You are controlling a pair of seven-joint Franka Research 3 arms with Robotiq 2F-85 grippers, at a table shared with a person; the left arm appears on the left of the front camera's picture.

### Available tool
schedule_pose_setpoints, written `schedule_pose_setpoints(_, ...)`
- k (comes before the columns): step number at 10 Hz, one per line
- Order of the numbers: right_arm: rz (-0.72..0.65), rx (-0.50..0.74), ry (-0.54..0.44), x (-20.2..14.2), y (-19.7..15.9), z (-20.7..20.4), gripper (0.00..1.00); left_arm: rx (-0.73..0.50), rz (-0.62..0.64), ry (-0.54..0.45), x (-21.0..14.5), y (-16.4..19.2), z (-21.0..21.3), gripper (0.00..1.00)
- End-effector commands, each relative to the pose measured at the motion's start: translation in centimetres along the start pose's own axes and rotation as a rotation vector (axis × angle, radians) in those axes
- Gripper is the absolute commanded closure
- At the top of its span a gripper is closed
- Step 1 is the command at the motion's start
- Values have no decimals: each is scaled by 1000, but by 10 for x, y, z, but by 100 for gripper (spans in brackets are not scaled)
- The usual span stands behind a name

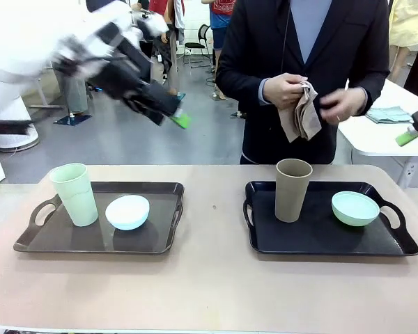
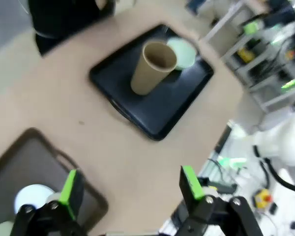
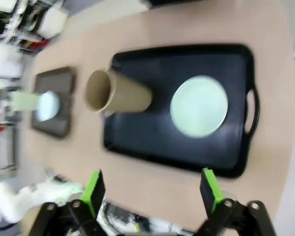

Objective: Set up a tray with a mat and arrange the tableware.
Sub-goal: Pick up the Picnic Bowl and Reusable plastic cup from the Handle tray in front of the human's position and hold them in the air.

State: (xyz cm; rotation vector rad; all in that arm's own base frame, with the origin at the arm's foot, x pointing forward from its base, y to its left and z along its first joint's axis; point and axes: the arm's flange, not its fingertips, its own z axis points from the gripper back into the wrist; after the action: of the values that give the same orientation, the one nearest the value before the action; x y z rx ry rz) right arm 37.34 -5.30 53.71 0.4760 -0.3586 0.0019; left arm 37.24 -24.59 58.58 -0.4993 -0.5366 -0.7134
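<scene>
Well below the raised, released left hand (image 1: 181, 119), the pale green tumbler (image 1: 74, 194) stands on its tray (image 1: 70, 238).

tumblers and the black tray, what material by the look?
Pale green tumbler: opaque, matte, thin-walled; probably plastic or a fibre composite.
Taupe tumbler: same dull, even finish, likely the same stuff.
Black tray: one piece with cut-out handles and a soft sheen, looks like moulded plastic.
Looks alone can't rule out melamine.
</scene>
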Motion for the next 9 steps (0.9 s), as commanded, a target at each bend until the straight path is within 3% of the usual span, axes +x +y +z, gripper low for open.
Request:
schedule_pose_setpoints(1, 4, 88, 102, -16, -1, 8, 0, -70, 162, -14, -32, 17, 53, 0)
schedule_pose_setpoints(3, 4, 88, 102, -16, -1, 8, 0, -70, 162, -14, -32, 17, 53, 0)
schedule_pose_setpoints(4, 8, 36, 26, -3, -1, -4, 0, -56, 110, -11, -17, 20, 32, 0)
schedule_pose_setpoints(5, -37, -89, 21, 16, 1, -21, 0, -57, -122, -39, -5, 29, 1, 0)
schedule_pose_setpoints(6, -50, -155, 43, 30, 5, -38, 0, -60, -227, -57, 13, 44, -29, 0)
schedule_pose_setpoints(8, -117, -286, 78, 55, 6, -80, 0, -106, -354, -37, 34, 62, -94, 0)
schedule_pose_setpoints(9, -145, -304, 88, 64, 7, -104, 0, -241, -388, -1, 39, 59, -126, 0)
